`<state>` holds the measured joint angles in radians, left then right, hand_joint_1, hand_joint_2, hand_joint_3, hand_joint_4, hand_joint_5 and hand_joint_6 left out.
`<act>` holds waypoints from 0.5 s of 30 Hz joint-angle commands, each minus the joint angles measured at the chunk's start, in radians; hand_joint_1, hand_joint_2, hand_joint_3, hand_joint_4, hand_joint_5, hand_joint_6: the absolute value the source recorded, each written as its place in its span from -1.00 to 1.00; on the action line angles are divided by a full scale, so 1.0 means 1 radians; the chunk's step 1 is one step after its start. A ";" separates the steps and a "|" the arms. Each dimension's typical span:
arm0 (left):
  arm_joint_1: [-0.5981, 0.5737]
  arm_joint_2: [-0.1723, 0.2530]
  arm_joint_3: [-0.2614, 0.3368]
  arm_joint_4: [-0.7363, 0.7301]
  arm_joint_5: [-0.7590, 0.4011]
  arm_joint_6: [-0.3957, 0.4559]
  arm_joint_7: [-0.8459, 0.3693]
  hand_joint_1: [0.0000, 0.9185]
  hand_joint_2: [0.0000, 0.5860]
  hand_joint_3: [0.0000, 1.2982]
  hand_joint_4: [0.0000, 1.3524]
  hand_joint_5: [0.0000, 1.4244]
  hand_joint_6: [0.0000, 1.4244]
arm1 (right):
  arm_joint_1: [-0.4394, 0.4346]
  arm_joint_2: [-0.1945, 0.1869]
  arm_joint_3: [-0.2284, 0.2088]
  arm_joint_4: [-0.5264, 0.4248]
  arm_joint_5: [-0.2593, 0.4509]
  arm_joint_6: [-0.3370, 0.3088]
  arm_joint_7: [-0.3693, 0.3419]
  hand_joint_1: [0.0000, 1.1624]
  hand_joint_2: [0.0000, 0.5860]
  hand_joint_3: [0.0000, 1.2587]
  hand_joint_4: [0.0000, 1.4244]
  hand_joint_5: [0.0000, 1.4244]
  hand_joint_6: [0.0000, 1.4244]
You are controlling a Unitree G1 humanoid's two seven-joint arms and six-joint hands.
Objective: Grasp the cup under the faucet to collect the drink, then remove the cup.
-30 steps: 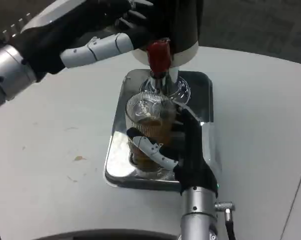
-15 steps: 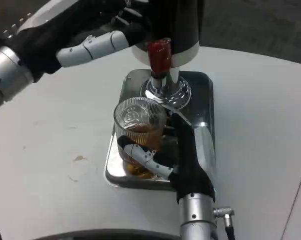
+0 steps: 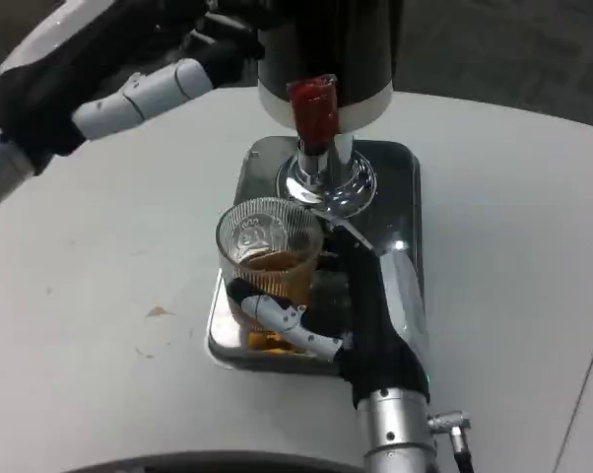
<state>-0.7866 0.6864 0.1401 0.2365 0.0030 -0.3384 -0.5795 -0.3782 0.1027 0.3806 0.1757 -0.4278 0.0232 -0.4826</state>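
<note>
Amber drink fills roughly the lower half of the cup [image 3: 267, 258], so the collecting step is judged done. The cup is gripped by the right hand [image 3: 361, 305], whose fingers [image 3: 287, 320] are wrapped around the ribbed glass low on its near side. It is held clear of the faucet [image 3: 314, 158], over the near left part of the steel tray [image 3: 400, 168], toward that tray's near edge. The base is lifted clear of the tray, not resting on it. What is left is judged to be the removal proper: the cup has yet to be carried past the tray's edge and set on the table [image 3: 513, 227].

The cup is upright, its long axis close to vertical with the open mouth pointing up; a slight lean, if any, cannot be separated from the camera's downward angle.

The left hand [image 3: 149, 84] is seen up beside the dispenser [image 3: 326, 44], near the table's far left side. Its fingers are extended toward the dark body, and whether anything is pressed or held there cannot be told.
</note>
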 commanded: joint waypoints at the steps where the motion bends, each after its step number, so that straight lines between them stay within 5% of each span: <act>1: 0.049 0.029 0.036 -0.023 -0.019 -0.004 0.013 -1.00 -0.65 -0.48 -0.45 -0.37 -0.38 | 0.031 0.021 -0.004 -0.053 -0.017 -0.006 0.016 0.35 -0.19 -0.08 -0.13 0.00 -0.05; 15: 0.256 0.085 0.195 -0.124 -0.062 0.015 0.039 -1.00 -0.65 -0.48 -0.45 -0.36 -0.38 | 0.076 0.001 -0.023 -0.128 -0.040 0.008 0.060 0.35 -0.19 -0.07 -0.13 0.02 0.00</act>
<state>-0.5964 0.7441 0.2869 0.1552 -0.0375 -0.3356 -0.5637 -0.3149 0.0763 0.3585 0.1004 -0.4590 0.0393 -0.4265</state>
